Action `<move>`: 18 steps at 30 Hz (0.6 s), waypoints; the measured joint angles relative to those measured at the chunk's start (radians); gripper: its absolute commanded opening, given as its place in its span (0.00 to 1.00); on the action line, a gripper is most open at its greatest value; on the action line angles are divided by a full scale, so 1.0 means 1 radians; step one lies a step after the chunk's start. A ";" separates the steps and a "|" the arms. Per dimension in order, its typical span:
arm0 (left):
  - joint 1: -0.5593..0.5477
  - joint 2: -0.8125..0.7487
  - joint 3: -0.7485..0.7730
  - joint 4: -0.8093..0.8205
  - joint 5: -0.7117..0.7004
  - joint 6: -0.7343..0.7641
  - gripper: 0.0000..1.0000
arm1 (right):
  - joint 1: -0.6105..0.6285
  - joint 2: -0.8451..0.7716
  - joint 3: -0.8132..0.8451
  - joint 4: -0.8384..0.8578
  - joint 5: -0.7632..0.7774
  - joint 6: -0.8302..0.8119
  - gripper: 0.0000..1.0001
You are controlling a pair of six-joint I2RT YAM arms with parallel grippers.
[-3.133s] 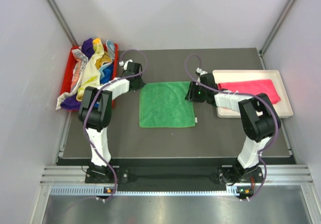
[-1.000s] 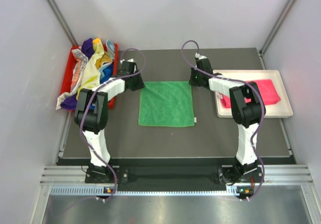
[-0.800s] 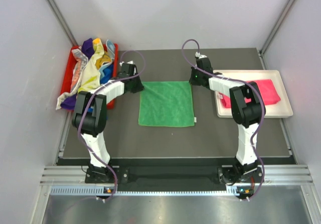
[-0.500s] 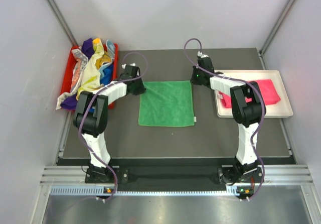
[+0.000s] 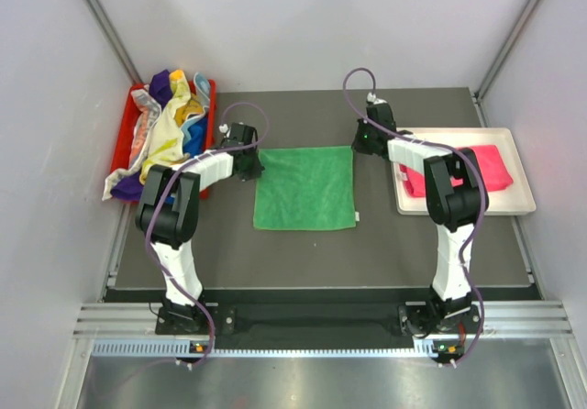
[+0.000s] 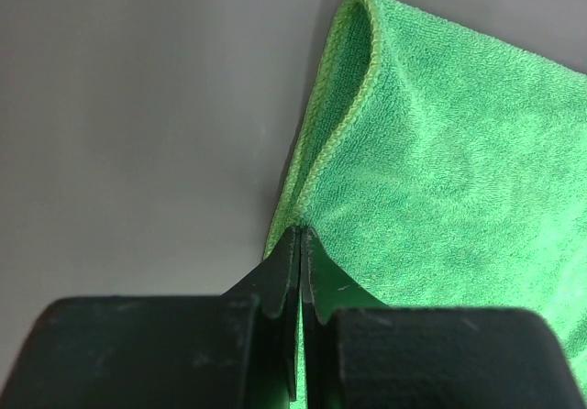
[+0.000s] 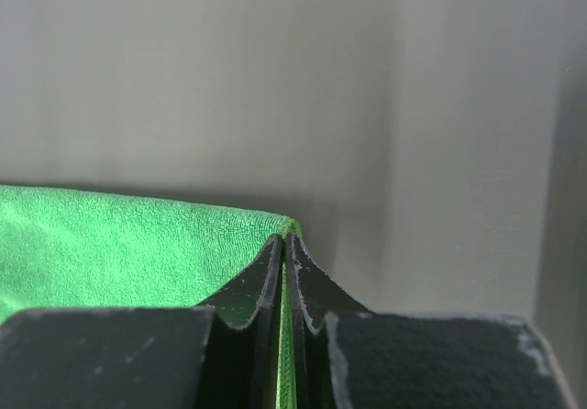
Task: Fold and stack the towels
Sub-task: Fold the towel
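A green towel (image 5: 304,187) lies spread flat in the middle of the table. My left gripper (image 5: 251,159) is shut on the towel's far left corner; the left wrist view shows the green edge (image 6: 344,106) curling up from between the closed jaws (image 6: 301,235). My right gripper (image 5: 358,146) is shut on the far right corner; the right wrist view shows the green cloth (image 7: 119,244) pinched between the closed jaws (image 7: 284,239). A folded bright pink towel (image 5: 459,166) lies in the white tray (image 5: 525,198). Several crumpled towels (image 5: 165,125) fill the red bin (image 5: 209,93).
The red bin stands at the far left edge of the dark mat (image 5: 275,262). The white tray stands at the right edge. Grey walls close in the left, right and far sides.
My right gripper moved up the towel's right edge to its far right corner and closed on it. The towel's far edge has lifted slightly at both corners.
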 measured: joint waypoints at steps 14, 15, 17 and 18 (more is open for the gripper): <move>-0.005 -0.004 -0.008 0.004 -0.017 -0.010 0.02 | -0.022 0.031 0.000 0.003 -0.002 0.016 0.21; -0.005 -0.004 -0.007 0.004 -0.016 -0.009 0.05 | -0.024 0.032 0.000 0.003 -0.002 0.014 0.22; -0.005 -0.004 0.002 -0.010 -0.017 -0.004 0.15 | -0.026 0.032 0.000 0.003 -0.003 0.015 0.29; -0.005 -0.004 0.008 -0.020 -0.017 -0.003 0.17 | -0.026 0.032 0.000 0.005 -0.003 0.016 0.31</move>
